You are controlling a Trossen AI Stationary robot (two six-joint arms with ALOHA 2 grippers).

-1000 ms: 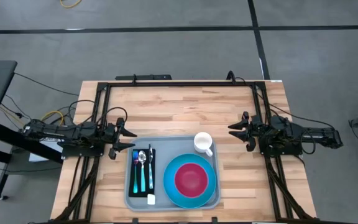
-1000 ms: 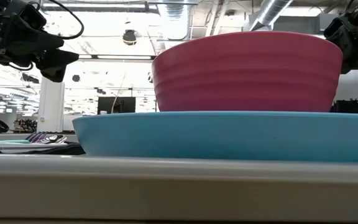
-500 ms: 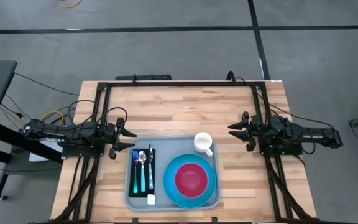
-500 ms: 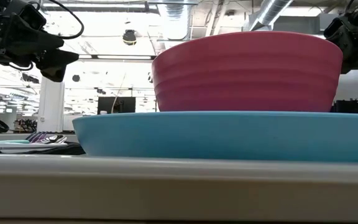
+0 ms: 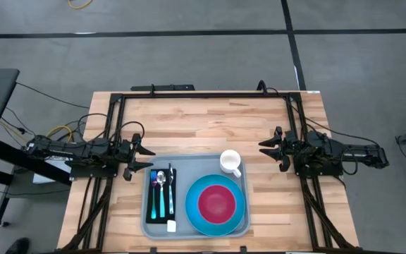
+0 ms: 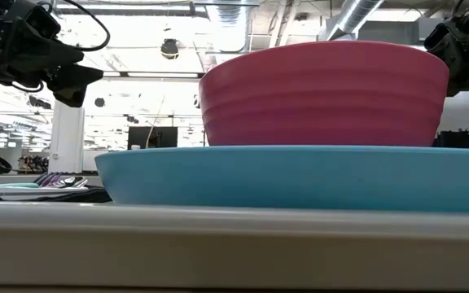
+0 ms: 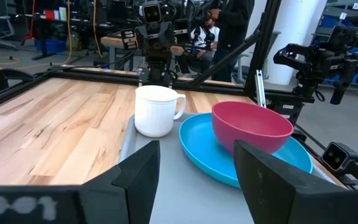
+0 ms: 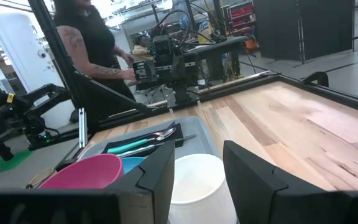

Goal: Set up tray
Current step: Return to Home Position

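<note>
- Left gripper point(image 5: 146, 159) hangs just off the tray point(image 5: 145, 212), at its upper-left corner as the high view shows it. Fingers are partly open and nothing is between them.
- Right gripper point(image 5: 265, 152) faces it from the other side, just past the tray's upper-right corner. It is near the white mug point(image 5: 230, 162) but apart from it, also partly open and empty.
- Tray lies on the wooden table point(image 5: 210, 123), at the edge toward the bottom of the high view, between the two arms.
- It is loaded: cutlery point(image 5: 162, 192) on a black napkin point(image 8: 114, 148) on the left-arm side, and a blue plate point(image 5: 192, 212) with a pink bowl point(image 5: 217, 202) on it on the right-arm side. The mug is in the corner nearest the right gripper.
- I judge the setup done. Only parking the arms is left.
- I want each arm pulled straight back along its own side, away from the tray and never across it.
- Right side is tighter because the mug is closest. I draw back first and only then swing or drop, so a finger can't clip it.
- On the left side the fingertips are near the napkin end. A low sweep could catch the rim and shove the whole tray, so I keep height until clear.
- I leave the fingers alone until both grippers are off the tray area.
- Arms are well apart, so I can move both at once, slowly.
- A person point(image 8: 86, 56) stands in the room beyond the table, so I keep the elbows tucked.
</note>
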